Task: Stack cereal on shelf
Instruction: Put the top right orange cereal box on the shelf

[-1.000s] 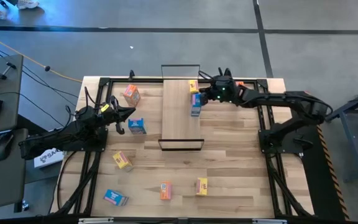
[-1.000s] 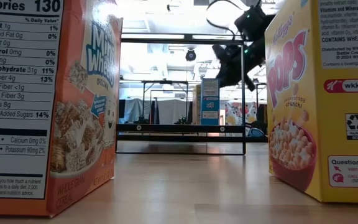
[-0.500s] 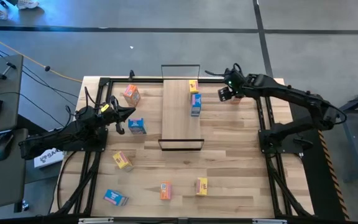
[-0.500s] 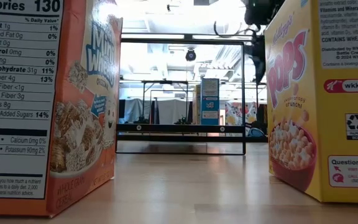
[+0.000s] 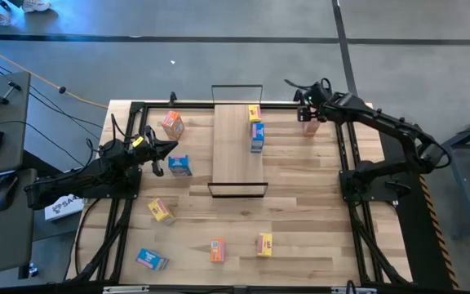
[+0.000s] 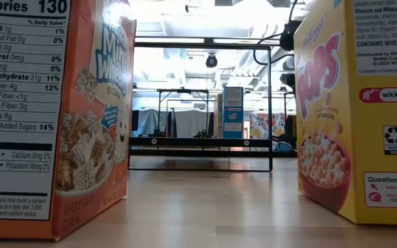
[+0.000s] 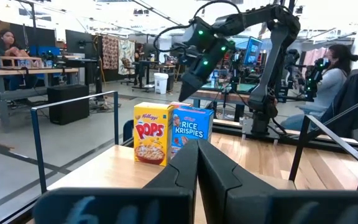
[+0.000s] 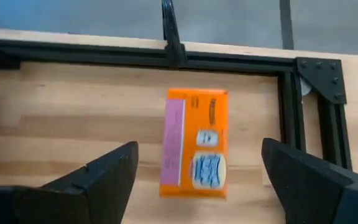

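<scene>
1. Our right end effector (image 8: 197, 171) hangs wide open above the orange cereal box (image 8: 194, 144) standing upright on the surface beside the shelf (image 5: 237, 147).
2. Descending off-centre, we could push it against the frame rail (image 8: 166, 57) instead of gripping it.
3. Our left end effector (image 7: 196, 163) waits, pinched closed.

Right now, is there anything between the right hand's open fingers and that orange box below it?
No. In the right wrist view the right hand hangs open over the orange box, nothing between them.
</scene>
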Controlling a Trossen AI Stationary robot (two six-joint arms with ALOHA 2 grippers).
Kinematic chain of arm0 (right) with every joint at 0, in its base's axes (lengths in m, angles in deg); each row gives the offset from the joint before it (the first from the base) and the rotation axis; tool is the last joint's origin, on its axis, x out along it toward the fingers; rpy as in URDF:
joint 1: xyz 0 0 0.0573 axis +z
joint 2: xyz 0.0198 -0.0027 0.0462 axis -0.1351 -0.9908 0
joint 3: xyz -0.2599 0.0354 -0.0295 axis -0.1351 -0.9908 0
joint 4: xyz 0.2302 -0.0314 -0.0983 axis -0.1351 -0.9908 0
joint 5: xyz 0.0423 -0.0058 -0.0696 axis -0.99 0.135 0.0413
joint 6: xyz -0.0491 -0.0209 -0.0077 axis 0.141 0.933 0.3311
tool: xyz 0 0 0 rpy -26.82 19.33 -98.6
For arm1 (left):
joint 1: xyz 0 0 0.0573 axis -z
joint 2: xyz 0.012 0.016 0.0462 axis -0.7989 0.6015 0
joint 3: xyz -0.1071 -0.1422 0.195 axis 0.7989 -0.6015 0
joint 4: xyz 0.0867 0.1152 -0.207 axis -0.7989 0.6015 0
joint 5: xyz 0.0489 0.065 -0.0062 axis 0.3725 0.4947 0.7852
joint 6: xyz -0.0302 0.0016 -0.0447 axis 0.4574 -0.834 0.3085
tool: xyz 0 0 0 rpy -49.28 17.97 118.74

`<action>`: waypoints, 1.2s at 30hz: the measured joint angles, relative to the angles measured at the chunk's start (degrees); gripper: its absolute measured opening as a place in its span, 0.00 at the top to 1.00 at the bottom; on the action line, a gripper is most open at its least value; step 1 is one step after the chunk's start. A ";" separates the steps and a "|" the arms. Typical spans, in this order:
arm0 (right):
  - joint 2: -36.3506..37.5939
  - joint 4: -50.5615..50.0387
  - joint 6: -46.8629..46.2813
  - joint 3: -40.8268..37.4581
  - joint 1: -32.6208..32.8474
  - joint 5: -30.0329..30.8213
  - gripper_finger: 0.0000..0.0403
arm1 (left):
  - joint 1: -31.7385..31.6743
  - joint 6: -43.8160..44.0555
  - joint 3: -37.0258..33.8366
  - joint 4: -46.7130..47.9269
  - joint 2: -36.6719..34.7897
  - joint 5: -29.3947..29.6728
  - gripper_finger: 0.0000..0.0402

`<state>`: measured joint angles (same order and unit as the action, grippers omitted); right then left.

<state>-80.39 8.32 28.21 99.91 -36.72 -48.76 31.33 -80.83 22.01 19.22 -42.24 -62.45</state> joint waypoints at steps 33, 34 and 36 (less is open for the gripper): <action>-7.53 4.47 -5.32 -1.41 -1.37 -12.07 0.62 | 0.00 -0.44 0.00 0.09 0.00 0.00 1.00; -6.83 3.87 -6.28 -1.28 -0.77 -13.10 0.62 | -0.02 -0.46 0.00 0.09 -0.02 0.00 1.00; -5.33 0.55 -8.67 0.00 1.20 -13.99 0.62 | -0.02 -0.46 0.00 0.09 0.00 0.00 1.00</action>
<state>-85.73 8.87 19.54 99.91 -35.53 -62.75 31.31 -81.29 22.01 19.31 -42.24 -62.45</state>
